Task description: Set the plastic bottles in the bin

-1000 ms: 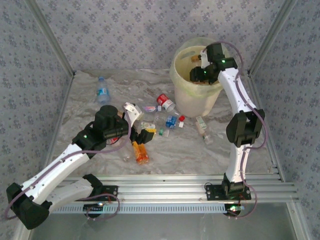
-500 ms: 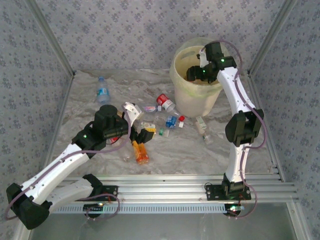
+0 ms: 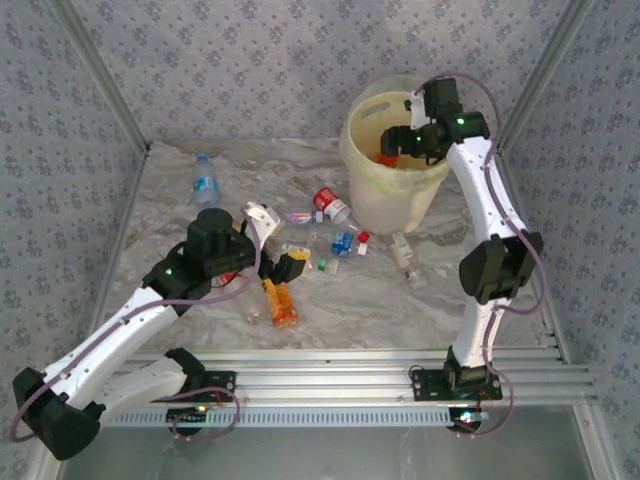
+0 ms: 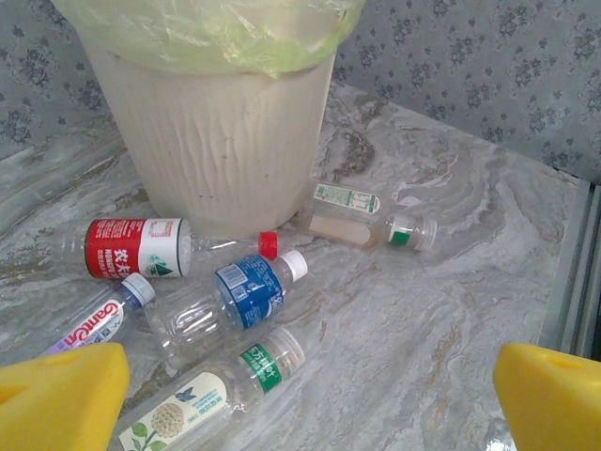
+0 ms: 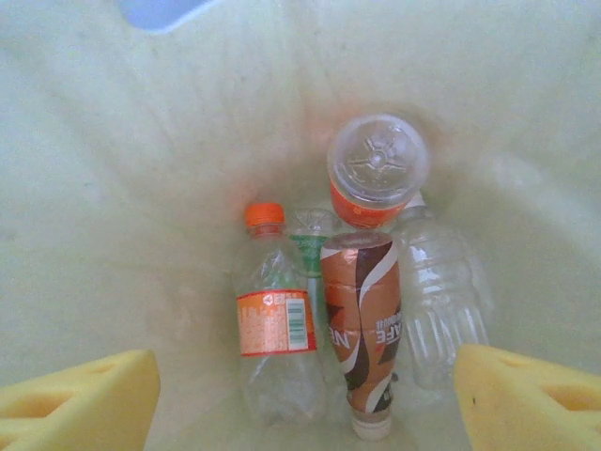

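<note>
My right gripper (image 3: 398, 143) has moved in the last second: it dipped into the mouth of the bin (image 3: 362, 190), and now it sits a little higher over the opening, with my right elbow swung outward. Its jaws stand wide apart with nothing between the yellow pads (image 5: 80, 399). Straight below them, on the bin's floor, lie at least 4 bottles: a brown bottle (image 5: 362, 329), an orange bottle (image 5: 272, 324), a clear bottle (image 5: 441, 301) and 1 seen end-on with an orange band (image 5: 377, 169). I judge that this delivery is finished and that the right arm is free to go for another.

My left gripper (image 3: 292, 268) has not shifted in that second. It hangs well above the table (image 3: 200, 300), its jaws also spread and empty. Just ahead of it a cluster lies close against the foot of the bin: a red bottle (image 4: 131, 246), a blue bottle (image 4: 246, 291), a green bottle (image 4: 235, 381) nearest my pads, a purple-lettered bottle (image 4: 94, 319) and a beige bottle (image 4: 362, 221) off to the side. In the overhead view 1 more lies well apart near the far left wall (image 3: 205, 182), and an orange one (image 3: 282, 305) lies nearer my bases.

So most of the job remains. Several bottles touch or overlap, so I expect each grasp will need care to take only 1.
</note>
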Robot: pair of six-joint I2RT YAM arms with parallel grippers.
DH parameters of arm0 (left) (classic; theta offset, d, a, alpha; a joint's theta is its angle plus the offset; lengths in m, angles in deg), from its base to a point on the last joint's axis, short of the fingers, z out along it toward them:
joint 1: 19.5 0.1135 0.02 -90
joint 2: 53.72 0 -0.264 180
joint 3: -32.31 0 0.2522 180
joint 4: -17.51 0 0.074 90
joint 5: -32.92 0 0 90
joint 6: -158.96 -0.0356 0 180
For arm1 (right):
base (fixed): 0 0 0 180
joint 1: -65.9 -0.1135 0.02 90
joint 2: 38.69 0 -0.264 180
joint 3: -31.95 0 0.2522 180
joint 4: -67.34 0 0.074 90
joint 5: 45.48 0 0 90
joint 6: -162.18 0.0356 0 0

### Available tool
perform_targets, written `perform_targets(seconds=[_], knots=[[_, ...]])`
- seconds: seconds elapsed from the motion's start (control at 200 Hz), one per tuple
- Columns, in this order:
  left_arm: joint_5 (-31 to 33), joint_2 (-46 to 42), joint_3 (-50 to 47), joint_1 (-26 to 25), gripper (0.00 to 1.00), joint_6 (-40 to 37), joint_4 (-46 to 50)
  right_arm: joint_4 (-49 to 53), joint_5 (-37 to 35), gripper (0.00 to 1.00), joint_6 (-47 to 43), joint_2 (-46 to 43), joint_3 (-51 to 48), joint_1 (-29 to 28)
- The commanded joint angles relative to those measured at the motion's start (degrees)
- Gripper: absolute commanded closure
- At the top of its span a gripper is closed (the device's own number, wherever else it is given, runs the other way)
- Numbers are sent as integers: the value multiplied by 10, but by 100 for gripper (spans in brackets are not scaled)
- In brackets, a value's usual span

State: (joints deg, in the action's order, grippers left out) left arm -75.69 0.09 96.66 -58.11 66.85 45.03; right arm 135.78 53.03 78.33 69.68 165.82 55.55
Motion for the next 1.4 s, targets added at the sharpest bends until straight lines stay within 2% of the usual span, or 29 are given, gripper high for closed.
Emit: perform_targets(seconds=[0.0,0.215,0.52,0.75,1.034,1.229,1.394], knots=[[7,-6,10,3,0,-8,1,-18,1,16,14,-60,-31,4],[13,-12,7,5,0,-7,0,-94,2,17,41,-163,-145,3],[13,-13,8,4,0,-6,0,-120,-3,17,48,-298,-275,-21],[12,-15,6,3,0,-1,-2,-135,-10,17,64,-382,-386,-72],[27,-31,1,3,0,0,-7,-134,-45,18,74,-419,-490,-150],[30,-30,-1,0,0,1,-9,-175,-18,20,111,-441,-592,-172],[31,-27,-3,-6,0,4,-13,-189,-59,23,135,-432,-635,-212]])
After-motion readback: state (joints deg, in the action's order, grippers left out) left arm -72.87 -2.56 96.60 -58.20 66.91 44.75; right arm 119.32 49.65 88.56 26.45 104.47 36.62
